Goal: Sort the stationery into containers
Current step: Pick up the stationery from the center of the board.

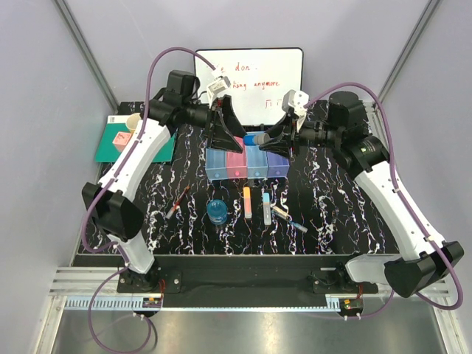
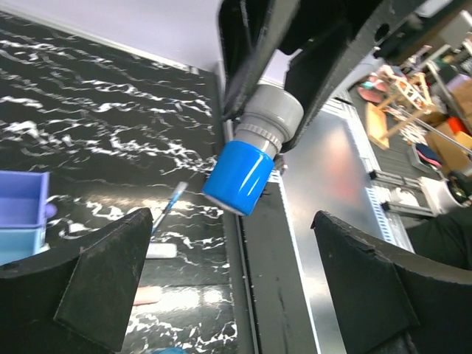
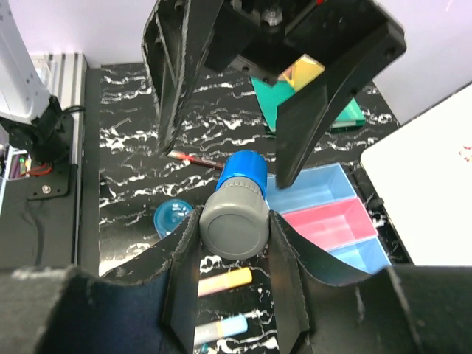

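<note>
Right pincer, blue-capped stick, near containers

white arms, black joints, purple cables

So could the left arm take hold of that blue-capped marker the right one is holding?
Probably yes. The left gripper is wide open and faces the marker, whose blue cap sticks out clear of the right gripper, with nothing between them.
</note>
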You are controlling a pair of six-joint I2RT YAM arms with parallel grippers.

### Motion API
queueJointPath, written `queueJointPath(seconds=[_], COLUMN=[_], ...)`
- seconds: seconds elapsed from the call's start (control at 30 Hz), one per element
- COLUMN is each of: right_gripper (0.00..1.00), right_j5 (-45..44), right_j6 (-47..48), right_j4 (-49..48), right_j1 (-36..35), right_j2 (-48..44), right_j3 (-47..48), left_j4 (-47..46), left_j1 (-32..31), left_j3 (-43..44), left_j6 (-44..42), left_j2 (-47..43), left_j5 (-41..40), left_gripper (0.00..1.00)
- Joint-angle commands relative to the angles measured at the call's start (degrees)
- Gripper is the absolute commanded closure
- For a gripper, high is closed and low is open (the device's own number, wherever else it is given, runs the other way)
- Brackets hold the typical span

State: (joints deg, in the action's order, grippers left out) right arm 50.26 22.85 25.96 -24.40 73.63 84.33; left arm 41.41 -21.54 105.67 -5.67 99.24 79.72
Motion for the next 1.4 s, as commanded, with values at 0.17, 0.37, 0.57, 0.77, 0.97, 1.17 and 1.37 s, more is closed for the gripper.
queueJointPath(seconds=[0.17,0.37,0.57,0.77,0.97,1.17,1.37], right_gripper=[1.00,1.00,1.00,1.00,1.00,1.00,1.00], right_j5=[2.48,2.21,1.68,0.72,-0.25,-1.04,-1.83], right_j6=[-3.25,-3.17,-2.90,-2.55,-1.93,-1.14,-0.70], right_j4=[-7.32,-8.29,-9.17,-9.87,-10.05,-9.96,-9.96], right_j1=[-1.08,-1.26,-1.26,-1.26,-1.26,-1.35,-1.26], right_j2=[-0.50,-0.41,-0.94,-1.29,-1.64,-2.17,-2.34], right_j3=[-0.31,-0.31,-1.19,-1.80,-2.07,-2.95,-4.26], left_j4=[-2.82,-3.09,-3.70,-4.49,-5.11,-5.99,-7.74], left_j1=[-1.84,-2.98,-3.60,-4.04,-4.12,-4.12,-4.12], left_j3=[3.40,5.68,6.83,6.57,6.39,6.13,6.13], left_j6=[-0.13,0.22,1.28,2.51,3.30,4.18,5.50], left_j2=[0.07,1.21,1.92,2.10,2.27,2.01,1.48], left_j5=[6.50,6.24,5.27,4.65,4.30,3.95,3.33], left_gripper=[0.11,0.27,0.37,0.48,0.68,0.83,0.90])
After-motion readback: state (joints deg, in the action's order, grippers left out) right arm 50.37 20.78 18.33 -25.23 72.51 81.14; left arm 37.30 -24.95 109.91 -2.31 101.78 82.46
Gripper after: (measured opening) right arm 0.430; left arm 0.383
